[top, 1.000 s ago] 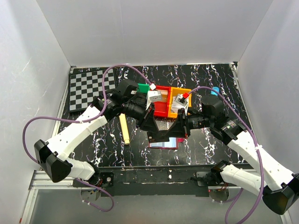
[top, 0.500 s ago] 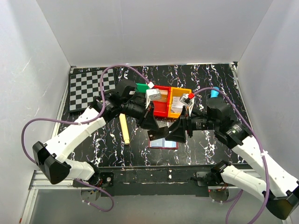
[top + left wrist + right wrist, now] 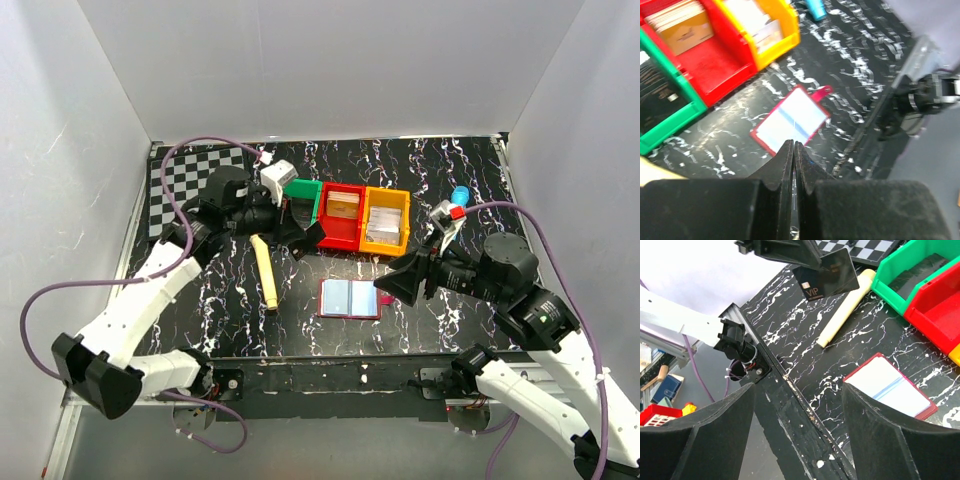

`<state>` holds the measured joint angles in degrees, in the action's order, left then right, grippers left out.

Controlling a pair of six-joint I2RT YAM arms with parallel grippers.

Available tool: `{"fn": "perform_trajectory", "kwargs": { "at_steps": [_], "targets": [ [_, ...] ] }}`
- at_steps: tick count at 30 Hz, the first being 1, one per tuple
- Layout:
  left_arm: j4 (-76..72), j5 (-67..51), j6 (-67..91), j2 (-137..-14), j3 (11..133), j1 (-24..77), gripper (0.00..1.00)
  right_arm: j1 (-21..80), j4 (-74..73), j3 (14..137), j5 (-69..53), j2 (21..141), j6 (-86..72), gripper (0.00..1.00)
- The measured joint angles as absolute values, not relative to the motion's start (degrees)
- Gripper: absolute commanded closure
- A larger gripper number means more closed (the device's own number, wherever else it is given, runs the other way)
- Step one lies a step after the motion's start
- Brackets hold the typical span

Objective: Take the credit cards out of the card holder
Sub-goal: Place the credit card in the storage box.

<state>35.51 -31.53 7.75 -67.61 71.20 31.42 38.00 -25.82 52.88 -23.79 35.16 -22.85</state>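
Note:
The card holder [image 3: 350, 298] lies open on the black table, maroon-edged with a pale-blue inside; it also shows in the left wrist view [image 3: 790, 121] and the right wrist view [image 3: 890, 390]. My left gripper [image 3: 292, 226] hangs above the table left of the bins, shut on a black credit card [image 3: 827, 275] marked VIP. In its own view the left gripper's [image 3: 793, 145] jaws are pressed together with only the card's thin edge between them. My right gripper [image 3: 392, 286] is to the right of the holder, open and with nothing in it [image 3: 797, 400].
Green [image 3: 305, 190], red [image 3: 342, 232] and yellow [image 3: 386, 238] bins stand in a row behind the holder; the red and yellow ones hold cards. A pale wooden stick [image 3: 265, 272] lies left of the holder. A checkerboard [image 3: 190, 185] is at the back left, a blue object [image 3: 460, 194] at the back right.
Both grippers have drawn away from the holder. The left went back and to the left with the black card. The right opened and pulled back to the right.

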Motion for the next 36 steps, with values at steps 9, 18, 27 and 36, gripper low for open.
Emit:
{"fn": "perform_trajectory", "kwargs": {
  "at_steps": [9, 18, 27, 36],
  "targets": [
    [29.4, -25.3, -14.9, -75.3, 65.9, 30.0, 1.0, 38.0, -26.4, 52.8, -22.6, 36.8, -23.6, 0.27],
    [27.9, -35.6, -47.6, -84.8, 68.6, 20.7, 1.0, 38.0, -25.6, 48.6, -24.4, 35.2, -24.7, 0.28],
    [37.4, -42.6, -67.2, -98.4, 79.0, 16.8, 1.0, 38.0, -25.3, 45.2, -25.1, 34.9, -25.3, 0.28],
    [40.1, -43.7, -72.0, -104.1, 83.4, 16.2, 1.0, 38.0, -23.7, 44.2, -26.3, 36.9, -25.3, 0.28]
  ]
}}
